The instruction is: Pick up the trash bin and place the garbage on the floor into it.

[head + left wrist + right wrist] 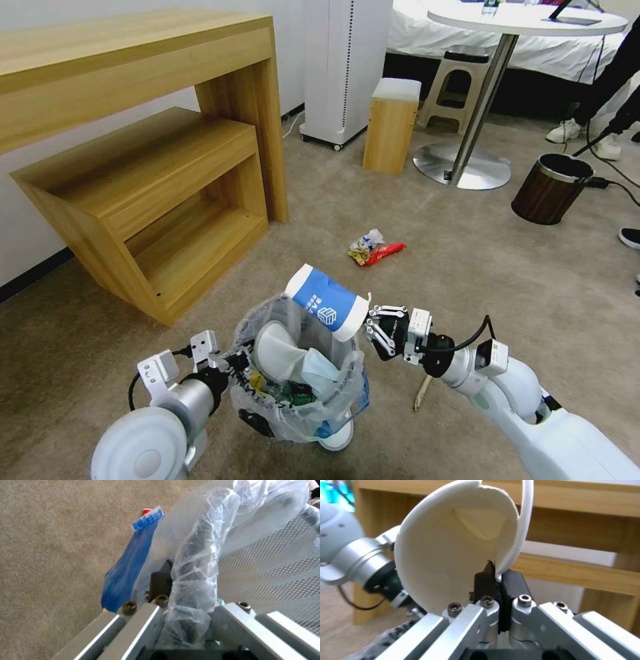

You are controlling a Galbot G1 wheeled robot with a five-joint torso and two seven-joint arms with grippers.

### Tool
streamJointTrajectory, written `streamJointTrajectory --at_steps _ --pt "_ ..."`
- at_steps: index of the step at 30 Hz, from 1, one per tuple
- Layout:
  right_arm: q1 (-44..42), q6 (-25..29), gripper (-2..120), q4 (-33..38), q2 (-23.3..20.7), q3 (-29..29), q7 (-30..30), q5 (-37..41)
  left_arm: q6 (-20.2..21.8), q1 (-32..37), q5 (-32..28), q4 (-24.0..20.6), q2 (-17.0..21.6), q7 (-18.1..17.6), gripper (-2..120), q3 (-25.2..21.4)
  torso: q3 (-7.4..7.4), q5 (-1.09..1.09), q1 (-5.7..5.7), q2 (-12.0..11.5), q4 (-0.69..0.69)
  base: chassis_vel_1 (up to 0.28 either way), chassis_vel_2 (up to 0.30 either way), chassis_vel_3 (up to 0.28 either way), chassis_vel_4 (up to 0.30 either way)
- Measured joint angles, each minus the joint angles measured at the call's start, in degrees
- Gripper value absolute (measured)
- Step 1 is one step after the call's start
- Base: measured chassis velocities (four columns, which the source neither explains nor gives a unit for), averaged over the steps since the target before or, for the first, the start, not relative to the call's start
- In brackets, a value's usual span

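Step in hand: the blue paper cup (pixel 328 303) is up over the trash bin (pixel 297 400), pinched at its rim and lying on its side across the bin's far edge. This looks like the drop, about to happen.
Right gripper (pixel 371 332): clamped tight on the cup's rim; the right wrist view shows the white rim wall nipped between the 2 dark pads (pixel 484 581), the cup's open mouth facing the camera.
Left gripper (pixel 235 363): closed on the bin's bag-wrapped rim, holding the bin just off the floor (pixel 467 267); in the left wrist view the clear plastic bag (pixel 196 555) bunches between the fingers, mesh wall beside it.
Bin contents: white slippers (pixel 277 353), a light-blue mask (pixel 320 373) and darker bits already inside.
Next move calls for: I'd judge the cup needs its body nudged in over the opening before the pads let go; released here it could roll off the rim.
Left on the carpet: a red wrapper with crumpled litter (pixel 373 250) farther out, well apart from the bin, and a wooden stick (pixel 420 393) just under the right arm.
Surface: beige short-pile carpet.
Room: wooden desk with a low shelf (pixel 153 167) on the left, a round pedestal table (pixel 527 20), a brown wood-grain bin (pixel 550 189) at the far right.
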Motion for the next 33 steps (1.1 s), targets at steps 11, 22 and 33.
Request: streamJointTrajectory --at_steps 11,22,33 --pt "1.6 -0.6 0 -3.8 1.3 -2.9 -4.1 -2.2 0.0 -0.4 0.1 0.1 -0.1 0.4 1 0.8 0.00 0.00 0.00 0.0 0.00 0.000 0.000 0.000 0.000" --pt "2.3 -0.6 0 -5.1 2.0 -4.6 -1.2 -4.5 0.4 0.8 0.2 -1.8 -0.1 0.4 1 2.6 0.00 0.00 0.00 0.0 0.00 0.000 0.000 0.000 0.000" --pt "3.0 -0.8 0 -5.4 2.0 -5.4 0.1 -5.3 0.5 1.5 1.3 -2.1 -0.5 0.1 1 4.2 0.00 0.00 0.00 0.0 0.00 0.000 0.000 0.000 0.000"
